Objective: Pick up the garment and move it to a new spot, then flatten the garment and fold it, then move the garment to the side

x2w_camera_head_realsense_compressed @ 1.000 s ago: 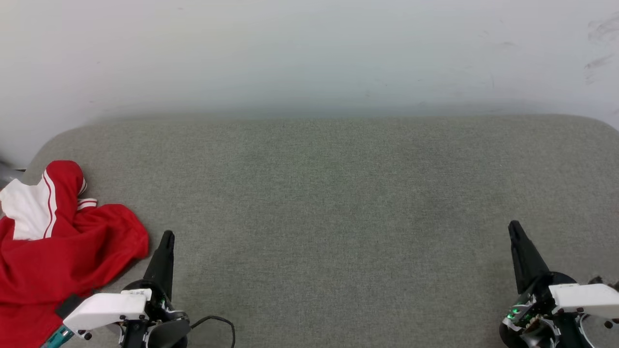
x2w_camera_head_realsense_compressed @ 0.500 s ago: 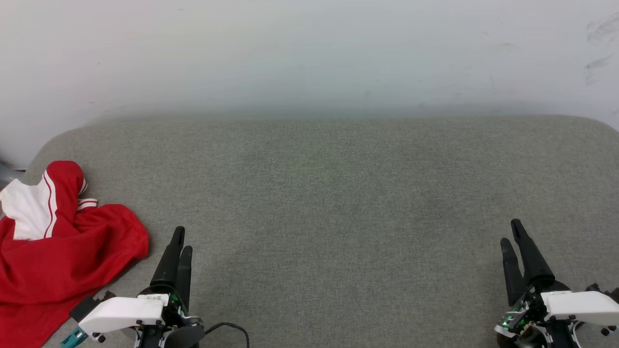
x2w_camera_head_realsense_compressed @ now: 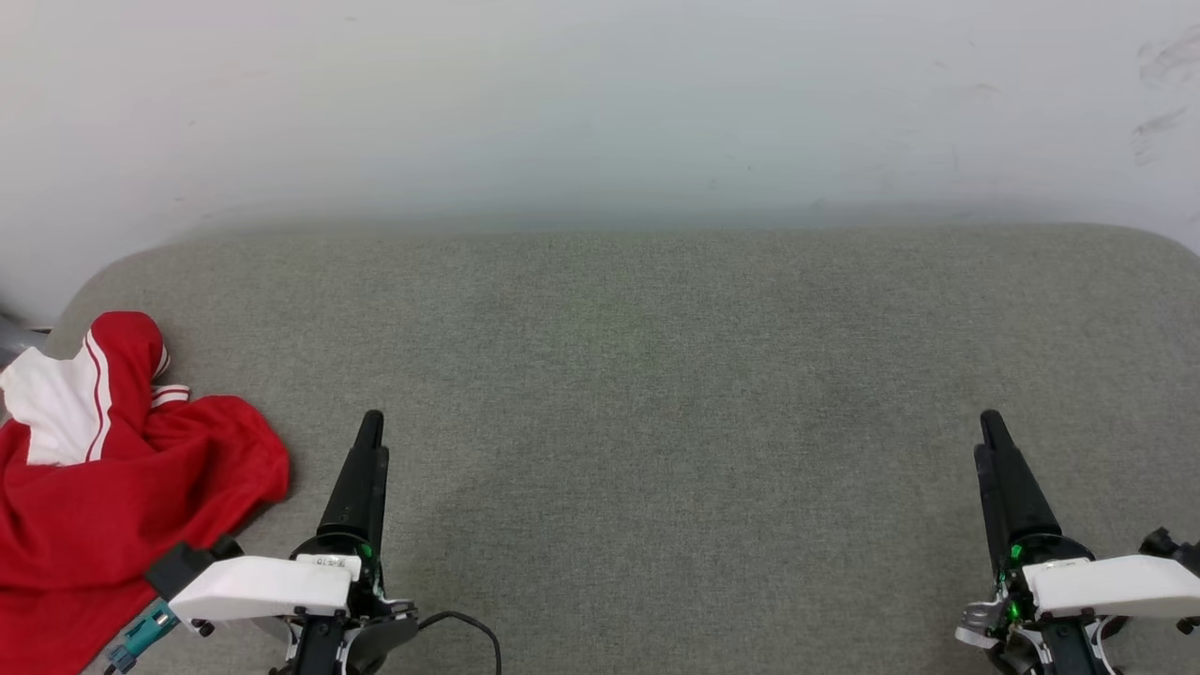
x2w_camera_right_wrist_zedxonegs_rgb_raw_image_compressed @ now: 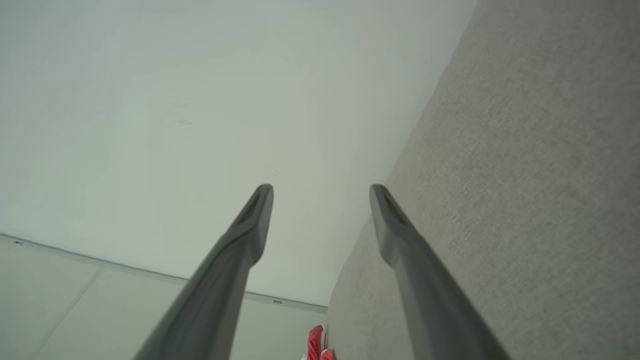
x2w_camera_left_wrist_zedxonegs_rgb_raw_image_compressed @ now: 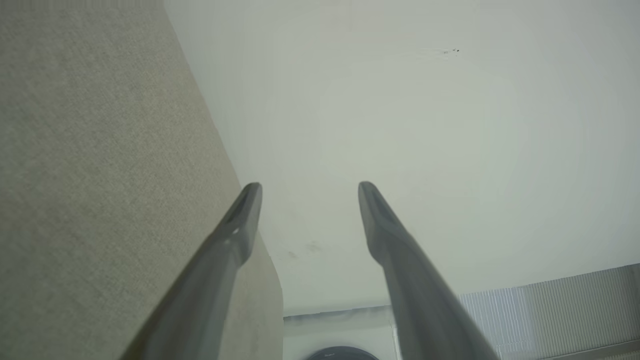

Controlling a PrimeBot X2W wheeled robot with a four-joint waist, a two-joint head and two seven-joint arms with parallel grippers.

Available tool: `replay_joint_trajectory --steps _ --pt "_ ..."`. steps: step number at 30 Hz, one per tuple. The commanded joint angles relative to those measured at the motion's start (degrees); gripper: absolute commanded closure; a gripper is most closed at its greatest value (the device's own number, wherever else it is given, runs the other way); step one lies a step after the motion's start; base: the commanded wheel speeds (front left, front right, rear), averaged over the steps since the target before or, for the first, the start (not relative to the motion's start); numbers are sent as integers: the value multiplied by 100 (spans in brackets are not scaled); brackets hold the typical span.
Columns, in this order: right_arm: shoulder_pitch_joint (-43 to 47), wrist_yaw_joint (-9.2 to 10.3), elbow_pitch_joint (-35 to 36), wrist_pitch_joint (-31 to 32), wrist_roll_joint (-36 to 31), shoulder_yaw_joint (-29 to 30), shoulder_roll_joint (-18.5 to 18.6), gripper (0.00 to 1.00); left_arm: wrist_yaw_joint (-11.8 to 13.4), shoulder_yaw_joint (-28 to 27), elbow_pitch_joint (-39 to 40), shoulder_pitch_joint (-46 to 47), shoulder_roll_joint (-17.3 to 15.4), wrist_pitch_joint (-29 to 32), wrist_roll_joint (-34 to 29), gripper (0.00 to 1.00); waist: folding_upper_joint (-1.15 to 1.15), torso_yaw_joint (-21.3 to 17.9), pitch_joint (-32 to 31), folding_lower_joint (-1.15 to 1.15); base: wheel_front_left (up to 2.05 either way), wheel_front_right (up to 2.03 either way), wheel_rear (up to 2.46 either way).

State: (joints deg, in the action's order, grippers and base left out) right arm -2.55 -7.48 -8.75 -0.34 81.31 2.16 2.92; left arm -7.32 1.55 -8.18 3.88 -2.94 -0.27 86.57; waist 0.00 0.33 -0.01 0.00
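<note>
My left tool point(x2w_camera_head_realsense_compressed: 371, 427) is held level well above the near edge of the surface point(x2w_camera_head_realsense_compressed: 656, 375), just beside the garment point(x2w_camera_head_realsense_compressed: 122, 497) but not touching it. My right tool point(x2w_camera_head_realsense_compressed: 987, 427) sits by the near-right corner, well apart from the cloth. Both are spread wide with nothing between their fingers point(x2w_camera_left_wrist_zedxonegs_rgb_raw_image_compressed: 240, 225), which fits a task that, as I judge it, has not yet reached its first pick. The garment lies crumpled against the left edge toward the near-left corner, with a white sleeve bunched on top at its far side and the red body slumped toward me. The whole middle of the surface is bare, so I take that as the spot to carry it to and spread it. Each tool is turned with one finger nearer the surface than the other, which should suit pinching a raised fold from the side. The left tool is closest, so it should go first.
</note>
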Motion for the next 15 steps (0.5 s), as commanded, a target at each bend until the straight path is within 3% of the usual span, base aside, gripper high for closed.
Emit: replay_joint_trajectory --steps 1,7,15 --pt "-69 -1 163 -59 -256 -35 57 0 -7 36 167 134 -46 -58 -187 0 0 2 1 0 0 0 0" --pt "-53 -1 292 -191 -1243 -110 71 0 -9 243 283 153 -102 -188 -773 0 0 8 -3 0 0 0 0" --pt "-24 -1 505 -217 -2498 -148 48 0 -11 238 272 142 -93 -354 -2075 0 0 15 -13 0 0 0 0"
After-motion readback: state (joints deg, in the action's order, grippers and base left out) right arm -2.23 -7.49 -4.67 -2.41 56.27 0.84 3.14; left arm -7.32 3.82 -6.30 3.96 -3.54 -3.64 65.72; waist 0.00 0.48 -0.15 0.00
